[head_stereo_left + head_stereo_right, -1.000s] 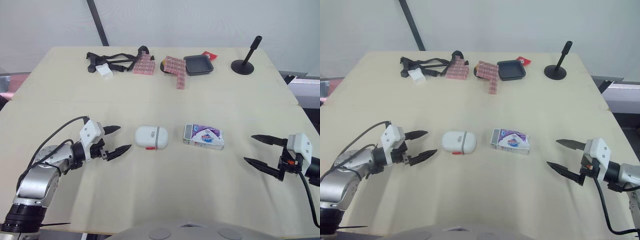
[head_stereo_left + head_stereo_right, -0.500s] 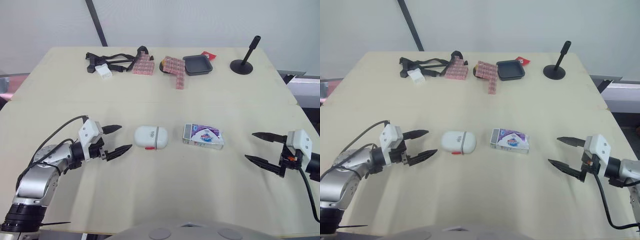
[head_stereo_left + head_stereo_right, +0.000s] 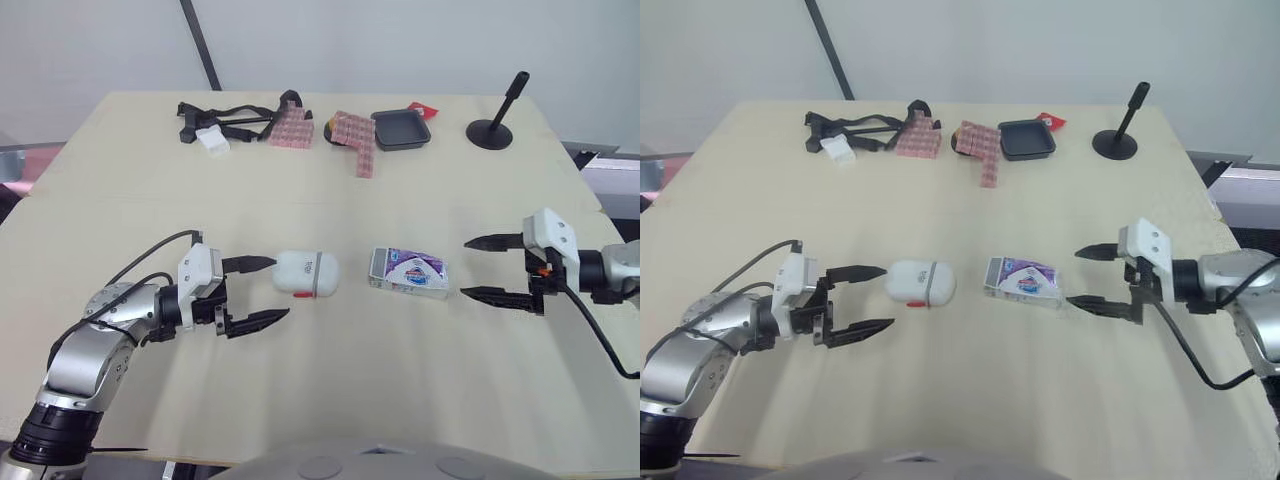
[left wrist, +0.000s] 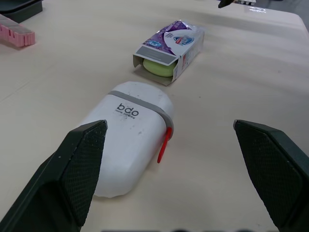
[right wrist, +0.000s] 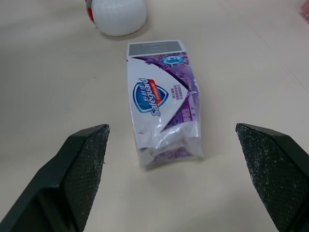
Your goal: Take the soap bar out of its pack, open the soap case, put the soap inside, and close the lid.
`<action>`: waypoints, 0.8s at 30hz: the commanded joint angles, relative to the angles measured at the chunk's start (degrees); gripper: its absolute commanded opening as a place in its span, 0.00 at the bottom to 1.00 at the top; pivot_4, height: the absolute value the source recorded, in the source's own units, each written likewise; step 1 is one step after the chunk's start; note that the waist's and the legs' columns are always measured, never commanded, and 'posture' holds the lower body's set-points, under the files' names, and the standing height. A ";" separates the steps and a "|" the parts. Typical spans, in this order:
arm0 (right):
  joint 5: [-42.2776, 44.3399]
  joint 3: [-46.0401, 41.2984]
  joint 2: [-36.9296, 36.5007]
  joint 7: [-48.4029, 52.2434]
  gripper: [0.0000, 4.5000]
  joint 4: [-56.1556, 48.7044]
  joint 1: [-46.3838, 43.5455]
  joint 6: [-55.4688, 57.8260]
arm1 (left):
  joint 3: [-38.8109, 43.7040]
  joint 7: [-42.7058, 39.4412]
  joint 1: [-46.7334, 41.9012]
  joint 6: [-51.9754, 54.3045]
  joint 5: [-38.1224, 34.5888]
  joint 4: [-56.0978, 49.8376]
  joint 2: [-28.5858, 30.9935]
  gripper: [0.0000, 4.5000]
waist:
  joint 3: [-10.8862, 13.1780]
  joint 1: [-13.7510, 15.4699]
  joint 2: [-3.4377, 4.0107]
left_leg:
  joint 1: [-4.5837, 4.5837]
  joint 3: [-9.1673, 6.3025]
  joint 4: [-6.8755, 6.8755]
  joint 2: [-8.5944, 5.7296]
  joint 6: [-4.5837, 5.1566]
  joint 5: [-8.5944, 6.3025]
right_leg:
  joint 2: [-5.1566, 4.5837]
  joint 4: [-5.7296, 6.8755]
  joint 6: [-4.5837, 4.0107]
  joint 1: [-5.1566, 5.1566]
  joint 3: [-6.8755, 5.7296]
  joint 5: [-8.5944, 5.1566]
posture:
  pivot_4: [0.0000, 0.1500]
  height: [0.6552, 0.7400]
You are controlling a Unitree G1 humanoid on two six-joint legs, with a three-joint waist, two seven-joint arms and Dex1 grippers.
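Note:
The white soap case [image 3: 305,274] lies shut at the table's middle, with a grey band and a red tab. To its right lies the purple and white soap pack [image 3: 407,273]; its end toward the case is open, and the green soap bar [image 4: 158,68] shows inside. My left gripper [image 3: 279,289] is open just left of the case, its far fingertip close to the case's end. My right gripper [image 3: 464,268] is open just right of the pack, with its fingers pointing at it and nothing between them.
Along the table's far edge lie a black strap with a white block [image 3: 215,128], pink boxes [image 3: 290,128], a black tray [image 3: 400,130] and a black stand [image 3: 497,122]. A seam crosses the table behind the case.
Both grippers have moved inward: the left up to the soap case, the right from the table's right edge up to the soap pack. Case and pack have stayed put.

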 commanded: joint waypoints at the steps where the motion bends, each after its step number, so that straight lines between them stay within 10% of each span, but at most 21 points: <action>1: -1.98 3.19 0.67 0.19 1.00 0.26 -3.40 0.10 | -1.13 -0.53 0.10 -0.43 -0.91 -3.02 -0.16 1.00 | 0.00 0.01 0.00 | -0.04 0.00 0.02 0.00 0.00 0.00 | 0.00 0.02 0.00 -0.02 0.00 0.00 | 1.00 1.00; 24: -9.80 8.79 7.63 -2.19 1.00 9.27 -5.47 -7.75 | -2.46 3.12 2.10 0.97 -1.50 -7.22 -0.93 1.00 | 0.00 -0.21 0.00 | -0.37 0.06 0.17 0.04 -0.01 0.00 | 0.00 0.25 0.01 -0.11 -0.01 0.01 | 1.00 1.00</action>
